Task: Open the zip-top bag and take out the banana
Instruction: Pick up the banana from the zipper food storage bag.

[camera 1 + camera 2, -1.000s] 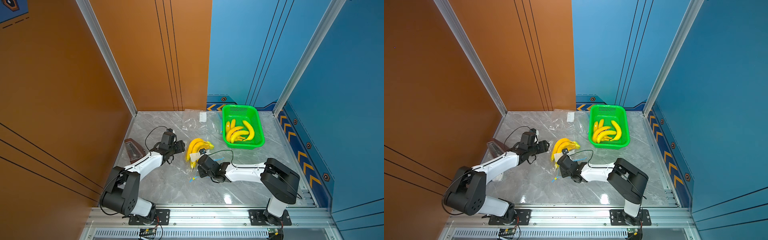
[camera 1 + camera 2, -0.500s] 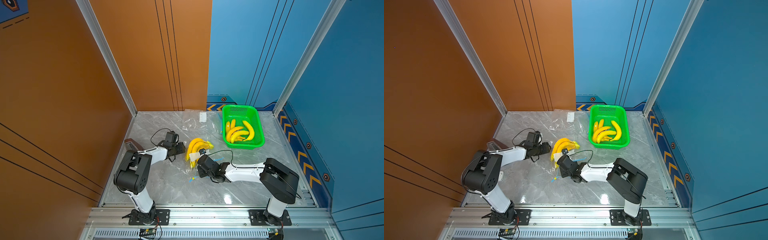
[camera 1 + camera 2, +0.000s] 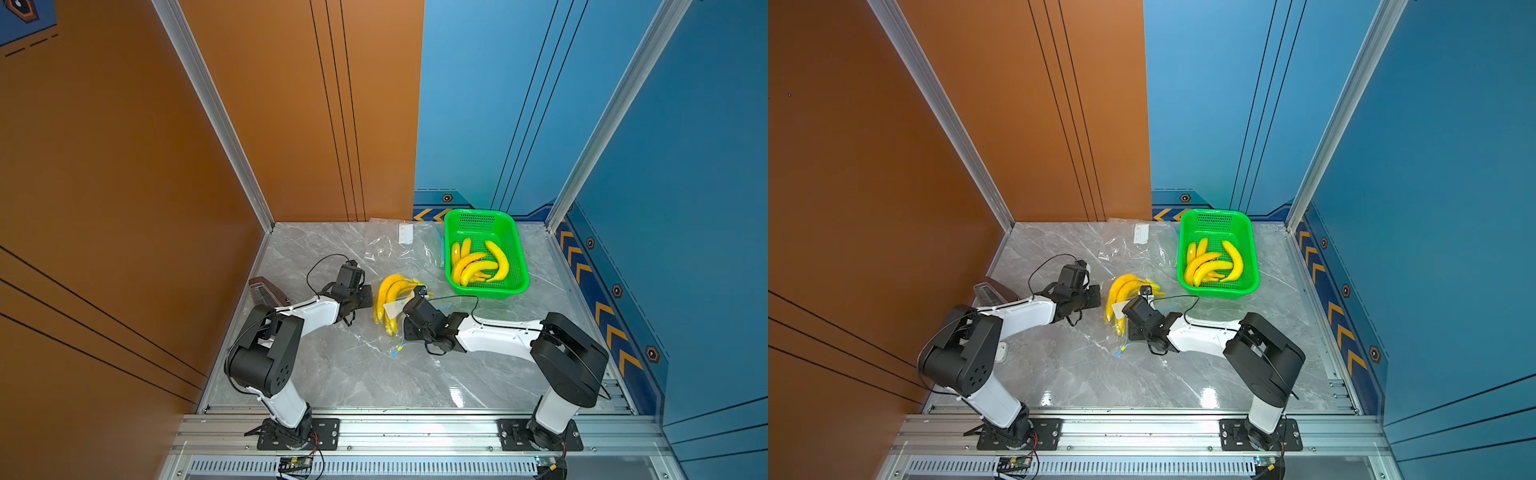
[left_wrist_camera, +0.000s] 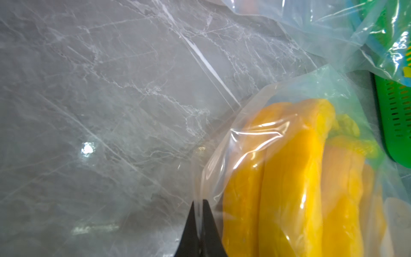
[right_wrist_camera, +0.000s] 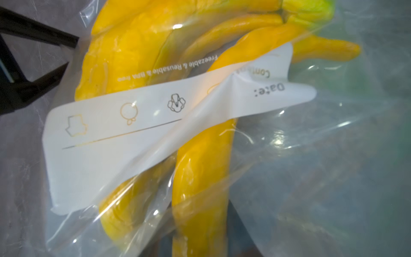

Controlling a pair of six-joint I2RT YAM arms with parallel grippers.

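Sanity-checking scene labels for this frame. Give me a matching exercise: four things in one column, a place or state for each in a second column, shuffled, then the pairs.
Things
1. banana bunch
2. loose bananas
3. left hand
4. spare clear bag

Places or states
A. lying flat and empty next to the green basket
B. shut on the edge of the zip-top bag
C. in the green basket
D. inside the zip-top bag

Pairs: 1-D, 2-C, 3-B, 4-A

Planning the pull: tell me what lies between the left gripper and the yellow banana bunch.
Only clear zip-top bag film: the left wrist view shows the left gripper shut on its edge, the yellow banana bunch just inside.
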